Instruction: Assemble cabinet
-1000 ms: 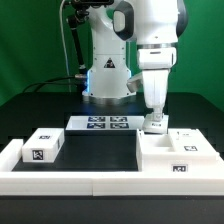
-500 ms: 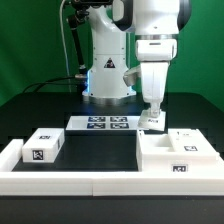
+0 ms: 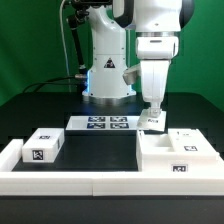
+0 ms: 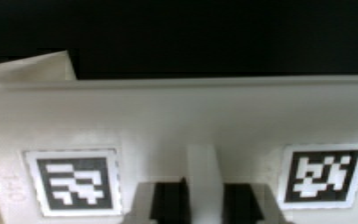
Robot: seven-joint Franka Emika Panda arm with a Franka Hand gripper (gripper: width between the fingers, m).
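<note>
now the end effector (image 3: 152,111) has lifted slightly over the last second. its fingers are pinched narrow on the small tagged panel (image 3: 152,120), which hangs just above the far corner of the cabinet body (image 3: 175,156). that suggests the panel is picked and ready to carry to its seat. on the black counter (image 3: 100,150), another box part (image 3: 42,147) sits well apart from the cabinet body, and the marker board (image 3: 105,123) lies near it. the backdrop beyond is green.

**What you cannot make out**

In the wrist view the small box part (image 4: 194,110) shows its two tags clearly, but the picture's edge cuts off the hand (image 4: 197,205). In the exterior view that part covers the fingertips, and the arm (image 3: 150,30) is cut off above.
</note>
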